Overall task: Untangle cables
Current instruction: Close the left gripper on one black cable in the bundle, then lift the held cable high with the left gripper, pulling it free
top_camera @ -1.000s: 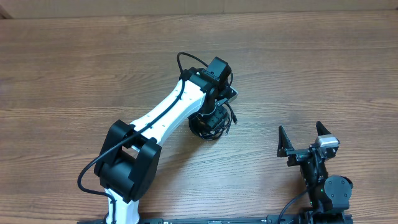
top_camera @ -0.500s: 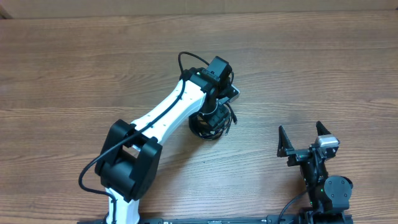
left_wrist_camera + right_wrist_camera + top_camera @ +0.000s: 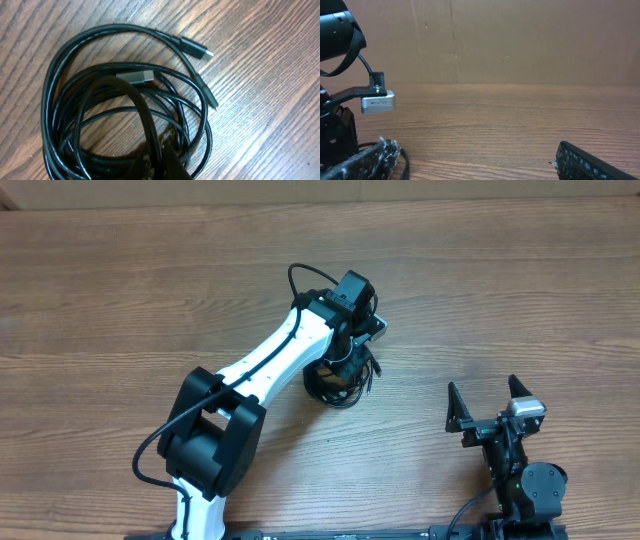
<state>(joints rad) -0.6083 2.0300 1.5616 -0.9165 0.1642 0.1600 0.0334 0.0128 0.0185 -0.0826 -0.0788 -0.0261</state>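
The cables (image 3: 340, 387) lie as one tangled black coil on the wooden table (image 3: 120, 290), just right of its middle. My left gripper (image 3: 345, 368) points down into the coil. In the left wrist view the cables (image 3: 50, 105) loop in several turns, with three plug ends (image 3: 195, 49) on top. The left gripper (image 3: 160, 156) is shut on one strand that rises from the coil between its dark fingers (image 3: 172, 167). My right gripper (image 3: 483, 387) stands open near the front right, apart from the coil, with nothing between its fingers (image 3: 582, 160).
The white left arm (image 3: 260, 370) reaches from its base at the front edge across to the coil. The left arm's wrist camera (image 3: 377, 102) shows at the left of the right wrist view. A brown wall (image 3: 520, 40) stands behind the table.
My left gripper has shut on a strand of the coil, and the left arm has shifted slightly. The right arm has not moved.
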